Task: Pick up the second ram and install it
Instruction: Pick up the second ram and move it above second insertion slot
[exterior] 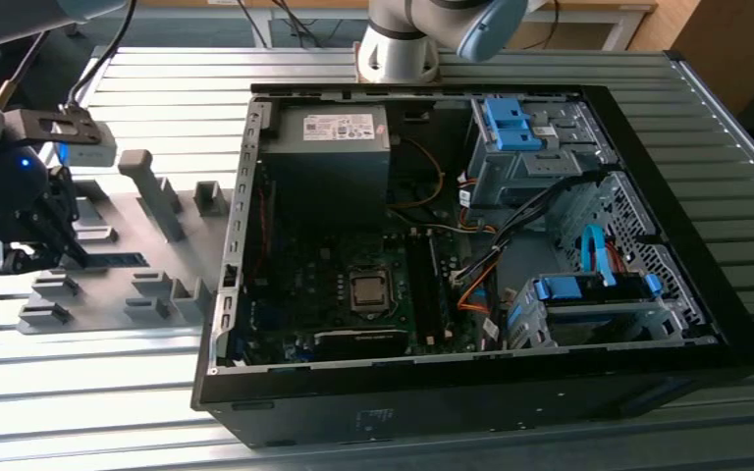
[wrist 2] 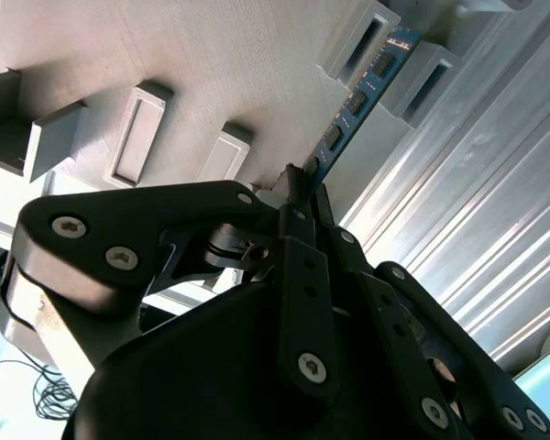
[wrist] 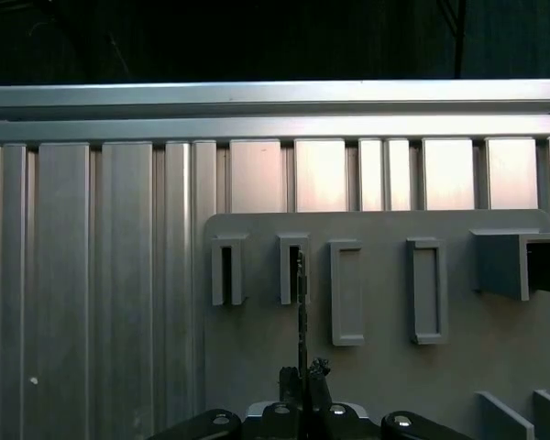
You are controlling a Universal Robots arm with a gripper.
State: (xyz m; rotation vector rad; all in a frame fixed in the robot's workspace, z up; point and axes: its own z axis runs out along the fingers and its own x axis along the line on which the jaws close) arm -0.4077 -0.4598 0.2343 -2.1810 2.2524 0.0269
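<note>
Pinching the ram (wrist 2: 356, 103) at one end with clenched jaws, as seen in the second wrist view. Holding the strip on edge, chips facing sideways, its free end reaching between two slotted grey blocks (wrist 2: 422, 78) on the fixture plate (wrist 2: 211, 64); seated in a slot or merely beside one, cannot tell. Hovering at the exterior view's left with the arm (exterior: 11, 186), low over the plate on the ribbed desk (exterior: 89, 392), well apart from the open computer case (exterior: 482, 412) at that view's right.
</note>
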